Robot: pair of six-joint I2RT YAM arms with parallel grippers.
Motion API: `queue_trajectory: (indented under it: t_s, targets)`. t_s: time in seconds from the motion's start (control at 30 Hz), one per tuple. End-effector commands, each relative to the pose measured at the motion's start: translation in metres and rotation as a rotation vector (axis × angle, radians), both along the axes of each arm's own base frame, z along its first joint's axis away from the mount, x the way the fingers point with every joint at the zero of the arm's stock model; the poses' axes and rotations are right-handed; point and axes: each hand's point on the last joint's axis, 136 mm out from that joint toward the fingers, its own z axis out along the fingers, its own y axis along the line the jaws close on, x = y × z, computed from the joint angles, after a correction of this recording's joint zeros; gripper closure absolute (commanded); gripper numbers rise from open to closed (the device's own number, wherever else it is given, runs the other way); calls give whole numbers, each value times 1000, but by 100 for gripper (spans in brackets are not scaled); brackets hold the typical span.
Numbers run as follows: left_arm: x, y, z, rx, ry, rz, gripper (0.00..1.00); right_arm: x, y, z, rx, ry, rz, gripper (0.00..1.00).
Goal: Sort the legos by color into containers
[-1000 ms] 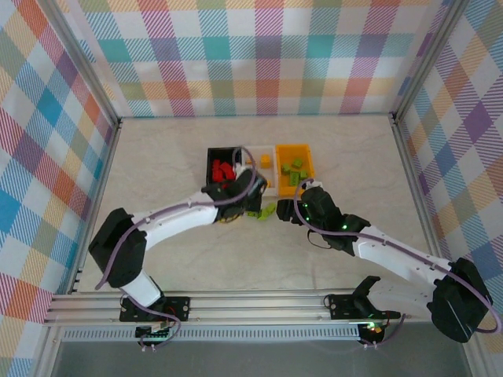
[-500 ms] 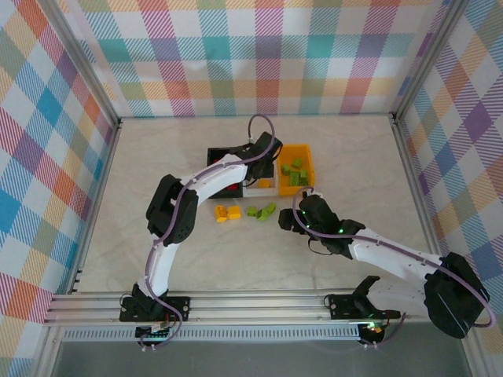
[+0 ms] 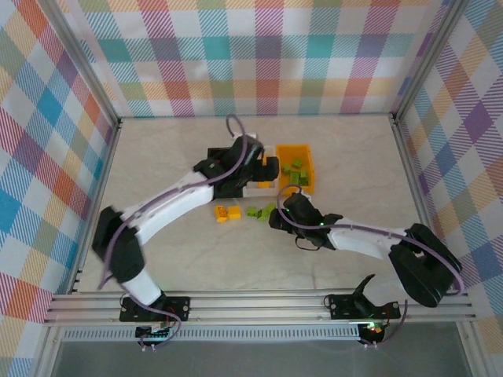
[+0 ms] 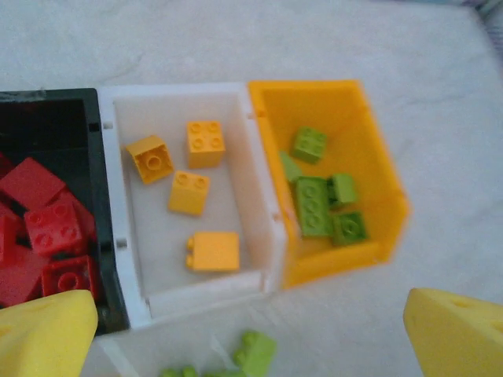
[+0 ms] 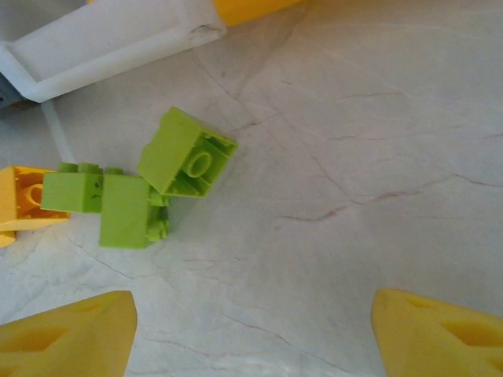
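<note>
Three open bins stand side by side in the upper middle of the top view: a black bin with red bricks, a white bin with four yellow bricks, and an orange bin with several green bricks. Just below the white bin, three loose green bricks huddle beside a loose yellow brick

The marbled table carries black bin, white bin, orange bin, green bricks, yellow bricks.

Bare table beside green legos; white bin wall near; yellow brick abutting other side.
</note>
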Motion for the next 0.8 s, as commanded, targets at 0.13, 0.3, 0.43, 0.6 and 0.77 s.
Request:
queue_trajectory:
  t_s: [0.13,0.3,0.43,0.6,0.77]
  targets:
    - [-75,60,-32,-61,46,57,0,18,49,9,99,-21,-18,29]
    - [-111,102,-56,-77,73,111,0,21,55,-6,123,22,-68,37]
    - [-128,126,-66,-80,78,149,0,23,59,-16,135,37,-85,45]
    - [-137,136,-70,-86,79,156,0,28,63,-19,134,32,-83,52]
    - [-139,137,-73,-85,87,157,0,32,64,-24,108,24,-77,54]
